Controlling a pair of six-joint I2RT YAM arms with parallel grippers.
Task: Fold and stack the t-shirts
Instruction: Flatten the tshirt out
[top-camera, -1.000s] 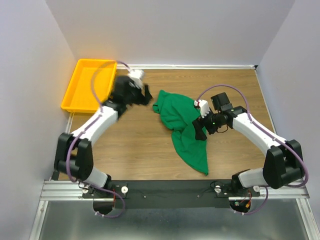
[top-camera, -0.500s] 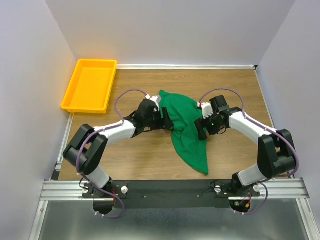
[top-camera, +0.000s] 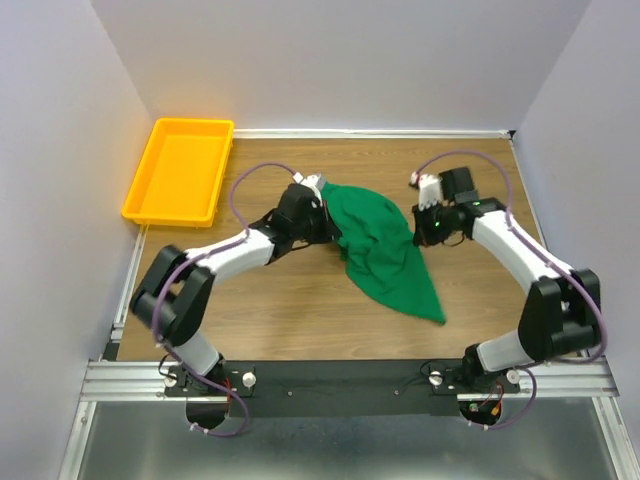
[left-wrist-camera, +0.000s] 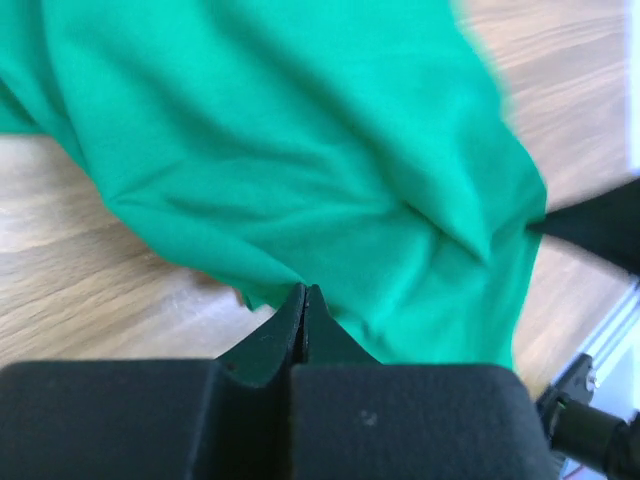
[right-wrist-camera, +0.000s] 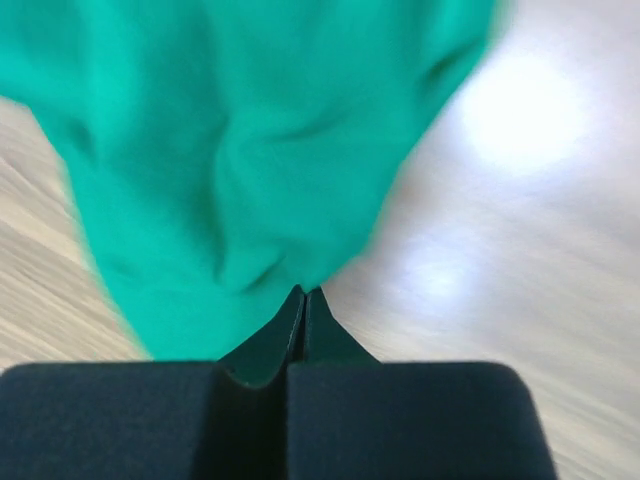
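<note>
A crumpled emerald-green t-shirt (top-camera: 385, 250) lies mid-table, its long tail trailing toward the near right. My left gripper (top-camera: 326, 222) is at the shirt's left edge. In the left wrist view its jaws (left-wrist-camera: 305, 290) are pressed together with the hem of the green t-shirt (left-wrist-camera: 300, 150) pinched at their tips. My right gripper (top-camera: 418, 232) is at the shirt's right edge. The right wrist view shows it (right-wrist-camera: 303, 292) shut as well, with a fold of the t-shirt (right-wrist-camera: 230, 120) caught at the tips. No neck label shows.
A yellow plastic tray (top-camera: 172, 216) with nothing in it sits at the far left corner of the wooden table (top-camera: 270, 300). Grey walls close in the left, back and right sides. A black rail runs along the near edge.
The left arm swung from the tray over to the shirt's left edge. Both grippers went from open to shut on the cloth. The right gripper moved back-right, and the shirt's tail swung right.
</note>
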